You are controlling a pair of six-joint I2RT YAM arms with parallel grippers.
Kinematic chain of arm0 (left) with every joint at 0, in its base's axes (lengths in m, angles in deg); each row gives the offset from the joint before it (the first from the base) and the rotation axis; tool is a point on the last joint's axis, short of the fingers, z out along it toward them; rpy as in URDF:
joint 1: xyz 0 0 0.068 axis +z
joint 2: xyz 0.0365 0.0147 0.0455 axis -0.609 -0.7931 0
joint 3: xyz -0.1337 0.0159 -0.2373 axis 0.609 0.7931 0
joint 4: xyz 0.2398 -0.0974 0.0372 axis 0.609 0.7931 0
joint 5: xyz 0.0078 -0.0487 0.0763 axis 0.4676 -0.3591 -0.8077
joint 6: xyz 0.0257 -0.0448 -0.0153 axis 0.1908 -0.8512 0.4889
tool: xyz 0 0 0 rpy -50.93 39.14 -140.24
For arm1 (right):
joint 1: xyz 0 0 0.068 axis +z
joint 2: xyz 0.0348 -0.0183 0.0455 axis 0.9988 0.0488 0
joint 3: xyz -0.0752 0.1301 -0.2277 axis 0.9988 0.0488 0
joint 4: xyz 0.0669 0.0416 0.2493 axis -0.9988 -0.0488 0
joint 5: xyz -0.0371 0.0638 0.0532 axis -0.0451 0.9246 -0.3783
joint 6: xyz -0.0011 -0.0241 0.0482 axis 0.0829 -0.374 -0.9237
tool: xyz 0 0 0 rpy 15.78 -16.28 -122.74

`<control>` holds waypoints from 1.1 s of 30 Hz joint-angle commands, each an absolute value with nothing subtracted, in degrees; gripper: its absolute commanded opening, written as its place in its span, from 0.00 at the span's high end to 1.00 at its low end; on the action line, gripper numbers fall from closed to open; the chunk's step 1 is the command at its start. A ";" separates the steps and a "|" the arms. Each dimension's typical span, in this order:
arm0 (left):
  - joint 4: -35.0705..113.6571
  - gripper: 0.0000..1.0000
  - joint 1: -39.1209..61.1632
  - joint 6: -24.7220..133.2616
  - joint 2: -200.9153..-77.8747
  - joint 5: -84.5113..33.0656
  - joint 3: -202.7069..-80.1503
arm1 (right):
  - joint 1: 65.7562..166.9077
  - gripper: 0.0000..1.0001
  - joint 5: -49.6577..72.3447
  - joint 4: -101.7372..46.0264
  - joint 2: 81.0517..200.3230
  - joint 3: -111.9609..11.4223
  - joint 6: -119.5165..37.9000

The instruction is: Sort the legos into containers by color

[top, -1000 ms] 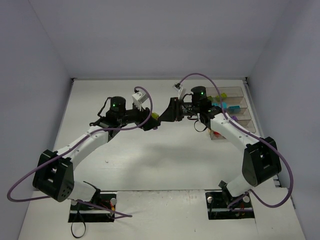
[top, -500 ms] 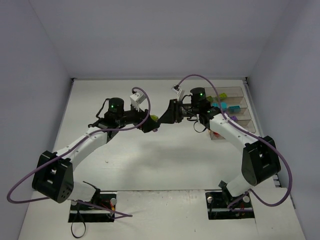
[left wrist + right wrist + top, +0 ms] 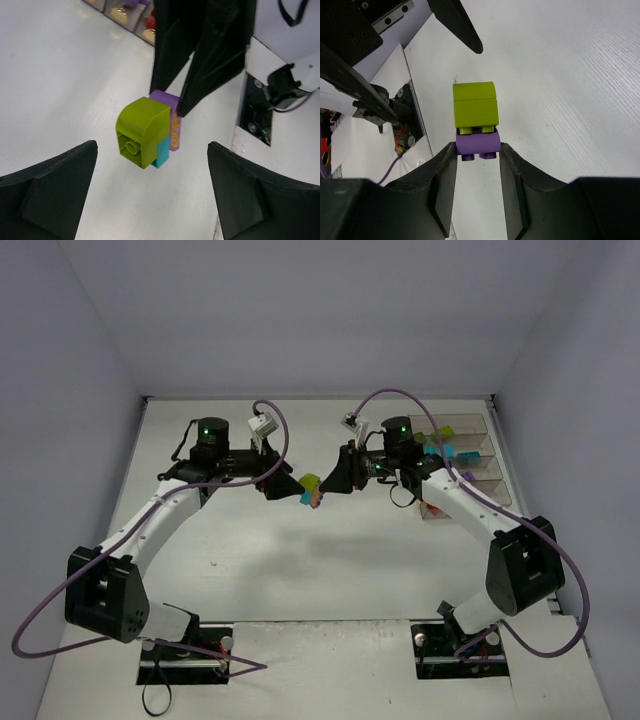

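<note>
Right tool (image 3: 478, 148) gripped the purple brick (image 3: 479, 143) of a lime-purple-teal clump (image 3: 147, 131); left tool (image 3: 151, 150) stood open, clear of it.

Top cam sits up high at the near side and looks down over the whole table (image 3: 330, 570), while the two wrist cams are super close in, the left one facing right and the right one facing left, so all three share that lego clump (image 3: 311, 489) mid-table.
</note>
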State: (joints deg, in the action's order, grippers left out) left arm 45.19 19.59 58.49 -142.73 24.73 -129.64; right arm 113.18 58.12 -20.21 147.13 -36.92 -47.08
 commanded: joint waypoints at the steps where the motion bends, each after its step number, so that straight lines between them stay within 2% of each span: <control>1: 48.33 0.16 20.21 63.12 -143.44 36.05 -134.12 | 113.04 1.00 60.65 -19.96 143.45 -38.79 -42.08; 4: 51.83 0.16 19.94 64.35 -145.63 39.31 -136.49 | 113.04 1.00 63.20 -20.93 143.45 -39.41 -40.33; 14: 55.28 0.20 18.54 69.37 -147.66 37.29 -138.52 | 113.04 1.00 67.86 -22.25 143.72 -41.87 -37.42; 18: 55.37 0.29 18.01 69.80 -148.19 36.68 -138.87 | 113.13 1.00 69.09 -22.51 143.89 -42.84 -37.16; 27: 53.70 0.40 16.43 68.40 -149.33 35.01 -139.48 | 113.13 1.00 69.53 -22.87 143.89 -43.19 -37.16; 31: 53.61 0.51 16.43 68.14 -149.77 35.01 -139.57 | 113.13 1.00 69.53 -22.87 143.81 -43.19 -37.16; 33: 53.61 0.53 16.51 68.05 -149.94 35.10 -139.57 | 113.13 1.00 69.45 -22.87 143.81 -43.10 -37.07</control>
